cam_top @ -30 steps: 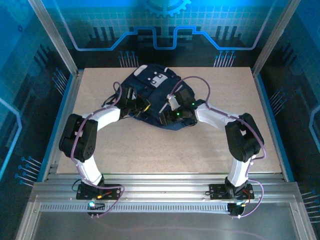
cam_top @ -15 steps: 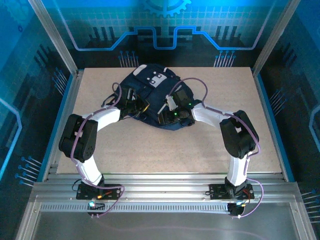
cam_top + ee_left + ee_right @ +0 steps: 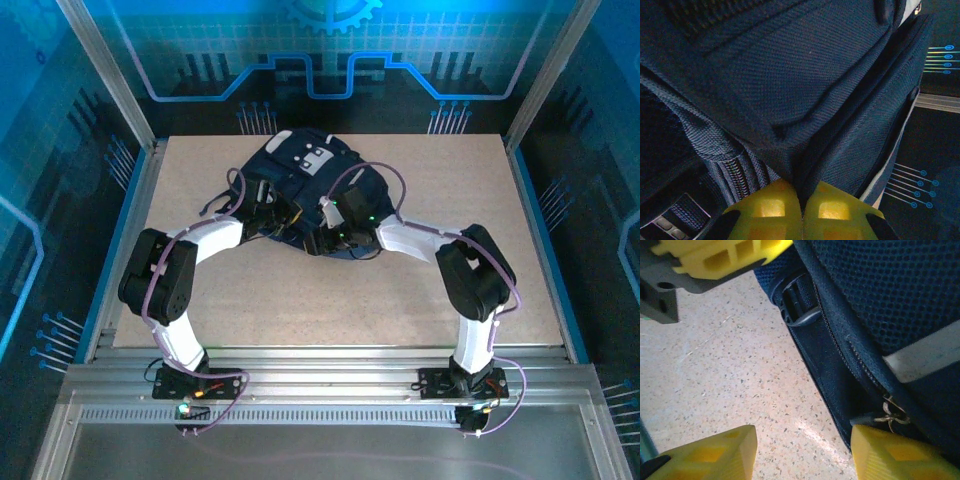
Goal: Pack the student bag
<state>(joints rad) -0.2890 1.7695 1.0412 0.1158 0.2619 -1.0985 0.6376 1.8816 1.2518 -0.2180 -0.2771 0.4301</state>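
From above, the left arm bends in from the near-left side of the speckled beige table (image 3: 300,300). Its left gripper (image 3: 283,213) meets the near-left edge of the student bag (image 3: 305,170), a large dark navy fabric backpack with light grey patches that lies at the middle of the table's far half. How the jaws stand cannot be told from up there. The left wrist view settles it: the two yellow fingertips (image 3: 767,210) are pressed together, pinching a fold of the navy weave between them. A dark zip track (image 3: 737,170) runs down just left of the pinched fold.

Just to the right in the top view, the right gripper (image 3: 325,238) sits at the bag's near edge, close beside the left one. The right wrist view gives the detail. Its yellow fingertips (image 3: 705,455) stand well apart with bare table between them, so the jaws are spread and hold nothing. The right-hand tip is against the bag's lower edge. Just above that tip hangs a small knotted tan cord (image 3: 892,415) at the end of a zip. A black plastic buckle (image 3: 800,302) lies further up the edge, and a light grey strip (image 3: 925,357) crosses the mesh panel. The other arm's yellow fingers (image 3: 725,257) show at the upper left corner.
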